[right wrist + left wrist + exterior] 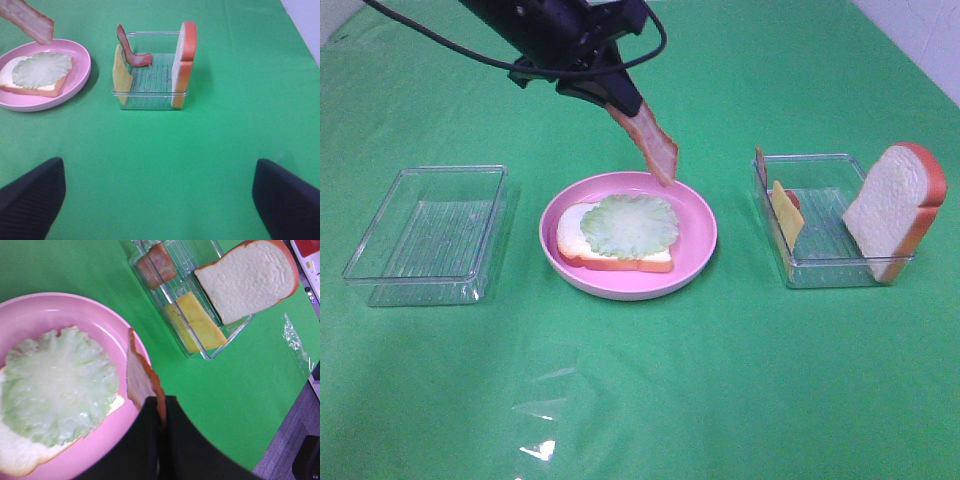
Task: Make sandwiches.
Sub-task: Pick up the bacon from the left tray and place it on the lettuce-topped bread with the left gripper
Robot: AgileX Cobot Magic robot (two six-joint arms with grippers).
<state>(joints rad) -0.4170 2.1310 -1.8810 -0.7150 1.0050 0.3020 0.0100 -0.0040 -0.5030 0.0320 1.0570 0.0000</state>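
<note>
Bright, diffuse light is falling from overhead, so the pink plate [702, 215] under the left gripper [620, 103] is casting only a thin, soft shadow on the green cloth [740, 380]. Well away from that gripper, toward the camera, white glints [542, 450] are flaring on the cloth. The left wrist view is looking soft throughout. The lettuce [55, 385] below the gripper is washing out towards white, and the bacon strip [140, 375] in its grip is blurring at the edges. The fingers [30, 200] of the right gripper [160, 197] are smearing out of focus, while the clear tray [150, 92] ahead of them is showing sharp.
</note>
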